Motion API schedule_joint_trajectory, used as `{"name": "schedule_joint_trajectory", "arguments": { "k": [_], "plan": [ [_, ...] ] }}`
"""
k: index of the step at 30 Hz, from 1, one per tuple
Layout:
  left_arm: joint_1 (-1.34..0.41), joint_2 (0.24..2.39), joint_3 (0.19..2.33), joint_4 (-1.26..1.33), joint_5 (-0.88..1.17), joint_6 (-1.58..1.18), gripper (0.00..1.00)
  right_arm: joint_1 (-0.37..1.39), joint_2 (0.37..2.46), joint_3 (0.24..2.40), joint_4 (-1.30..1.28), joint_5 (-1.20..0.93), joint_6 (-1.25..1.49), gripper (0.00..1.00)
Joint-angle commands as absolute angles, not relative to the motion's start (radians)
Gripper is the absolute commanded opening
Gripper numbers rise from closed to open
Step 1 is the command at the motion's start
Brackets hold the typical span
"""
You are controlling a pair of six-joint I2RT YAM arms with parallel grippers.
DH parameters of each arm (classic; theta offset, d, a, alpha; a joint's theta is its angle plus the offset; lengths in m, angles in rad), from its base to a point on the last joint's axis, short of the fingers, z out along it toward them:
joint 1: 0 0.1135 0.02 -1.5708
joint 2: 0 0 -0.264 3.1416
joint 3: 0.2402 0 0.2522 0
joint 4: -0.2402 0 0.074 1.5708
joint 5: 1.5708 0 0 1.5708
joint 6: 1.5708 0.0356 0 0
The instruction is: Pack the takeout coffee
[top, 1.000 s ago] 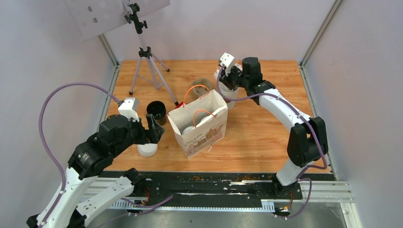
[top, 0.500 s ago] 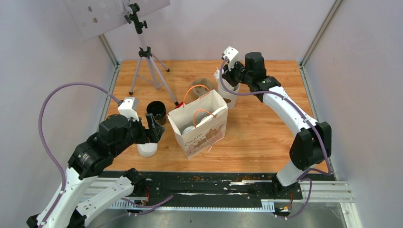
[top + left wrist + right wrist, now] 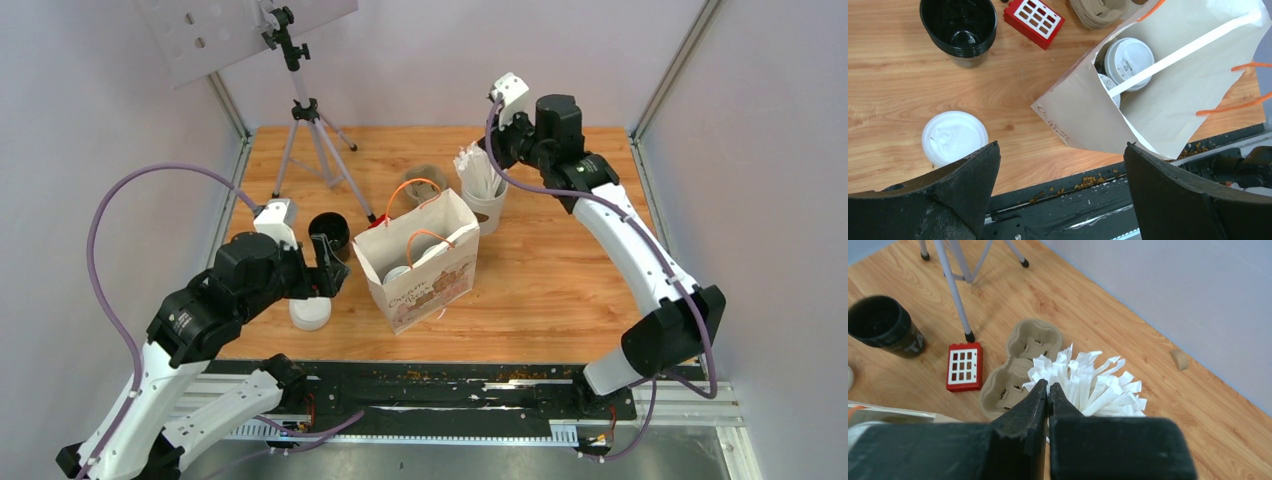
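- The left gripper (image 3: 326,272) hovers high over the wooden table (image 3: 560,270), just left of the bag, its fingers spread wide apart with nothing between them.
- Right below it sits a round white lid (image 3: 954,137). I cannot tell what is underneath the lid.
- A little farther back stands a stack of black cups (image 3: 328,232), open and empty on top.
- A small red gridded block (image 3: 1034,20) lies beside those cups, near a foot of the tripod (image 3: 310,120).
- The paper bag (image 3: 425,275) stands upright in the middle of the table, mouth open, orange handles up.
- The takeout coffee is inside it: one white-lidded cup (image 3: 1128,60) and a second lidded cup (image 3: 1111,89) touching it, half hidden by the bag's white strip.
- The beige pulp tray (image 3: 1018,365) rests behind the bag, empty.
- The white cup of paper-wrapped sticks (image 3: 484,200) stands just right of the tray.
- The right gripper (image 3: 1048,386) hangs over that cup, fingers pressed together at the edge of the bundle. Whether a stick is pinched I cannot tell.
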State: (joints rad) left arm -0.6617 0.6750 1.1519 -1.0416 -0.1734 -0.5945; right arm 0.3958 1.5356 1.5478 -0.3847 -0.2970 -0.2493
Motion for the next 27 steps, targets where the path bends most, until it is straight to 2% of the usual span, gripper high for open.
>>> {"name": "schedule_joint_trajectory", "arguments": {
  "k": [1, 14, 23, 27],
  "plan": [
    [-0.666, 0.712, 1.207, -1.041, -0.221, -0.557, 1.0, 0.393, 1.433, 1.644, -0.418, -0.255, -0.132, 0.0],
    [-0.667, 0.7, 1.197, -0.954, -0.206, -0.494, 1.0, 0.393, 1.231, 1.642, -0.378, -0.131, -0.05, 0.0],
    [-0.666, 0.749, 1.238, -0.978, -0.202, -0.395, 1.0, 0.393, 1.031, 1.589, -0.458, -0.144, 0.252, 0.0],
    [-0.667, 0.724, 1.238, -0.963, -0.188, -0.381, 1.0, 0.393, 0.937, 1.539, -0.465, -0.059, 0.417, 0.01]
  ]
}}
